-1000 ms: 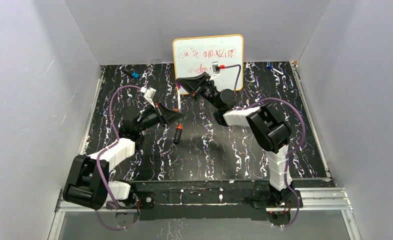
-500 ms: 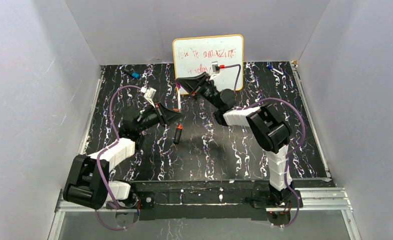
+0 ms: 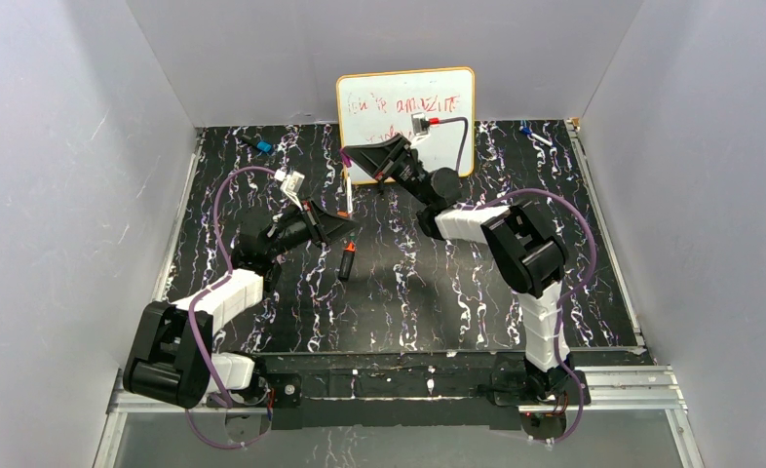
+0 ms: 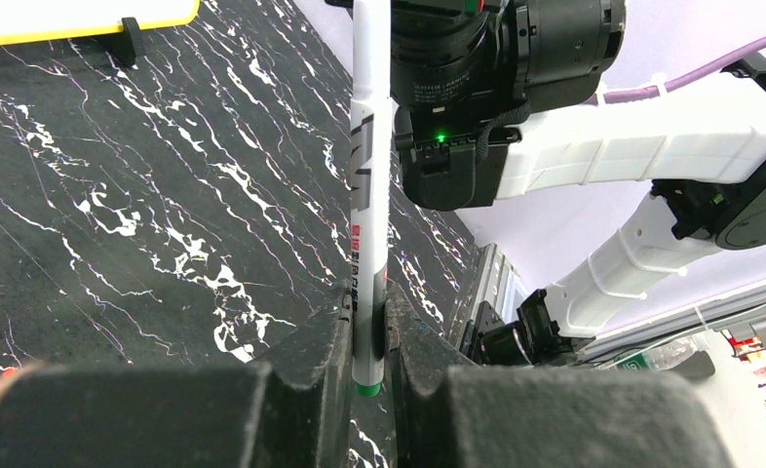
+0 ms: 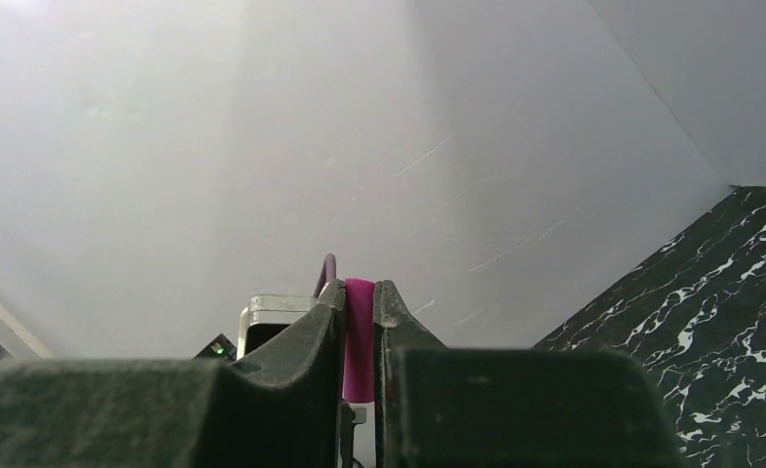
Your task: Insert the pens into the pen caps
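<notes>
My left gripper [image 3: 344, 222] is shut on a slim white pen [image 3: 348, 188] and holds it upright above the mat; in the left wrist view the pen [image 4: 371, 195] stands between the fingers [image 4: 325, 336], green end down. My right gripper [image 3: 352, 156] is shut on a purple cap [image 3: 345, 156], just above the pen's top end; the cap [image 5: 359, 336] shows between the jaws in the right wrist view. Whether cap and pen touch I cannot tell. A thicker black marker with an orange end [image 3: 346, 260] lies on the mat near the left gripper. Other caps are in view.
A small whiteboard [image 3: 405, 97] with red writing stands against the back wall, right behind the right gripper. Blue-tipped pens lie at the back left [image 3: 258, 144] and back right [image 3: 531, 132]. Grey walls close in the black marbled mat [image 3: 438, 283] on three sides.
The right arm has shifted slightly up, carrying the purple cap over the pen's top. The left arm and the pen have stayed still.
</notes>
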You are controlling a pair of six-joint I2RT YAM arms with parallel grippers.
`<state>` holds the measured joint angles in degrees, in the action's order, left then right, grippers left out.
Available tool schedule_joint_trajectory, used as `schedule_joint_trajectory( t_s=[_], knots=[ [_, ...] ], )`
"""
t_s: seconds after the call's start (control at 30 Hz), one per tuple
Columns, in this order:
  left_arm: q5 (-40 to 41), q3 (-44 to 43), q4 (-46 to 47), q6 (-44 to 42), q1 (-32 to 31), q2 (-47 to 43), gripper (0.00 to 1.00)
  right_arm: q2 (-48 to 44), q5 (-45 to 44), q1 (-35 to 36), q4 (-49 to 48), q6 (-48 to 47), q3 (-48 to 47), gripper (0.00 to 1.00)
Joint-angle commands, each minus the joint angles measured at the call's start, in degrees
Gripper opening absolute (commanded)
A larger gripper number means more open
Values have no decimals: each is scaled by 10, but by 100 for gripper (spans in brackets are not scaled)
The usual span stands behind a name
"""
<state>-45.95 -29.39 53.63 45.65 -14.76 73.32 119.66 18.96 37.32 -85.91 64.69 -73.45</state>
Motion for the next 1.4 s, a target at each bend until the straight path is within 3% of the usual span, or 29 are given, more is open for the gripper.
schedule_joint_trajectory(
  t_s=[0.0, 1.37],
  knots=[
    [-12, 5, 17, -6, -2, -17, 0, 3, 20, -7, -185, 44, -25, 1],
    [-6, -1, 30, -8, -2, -6, 0, -19, 45, 2, -185, 53, -10, 1]
  ],
)
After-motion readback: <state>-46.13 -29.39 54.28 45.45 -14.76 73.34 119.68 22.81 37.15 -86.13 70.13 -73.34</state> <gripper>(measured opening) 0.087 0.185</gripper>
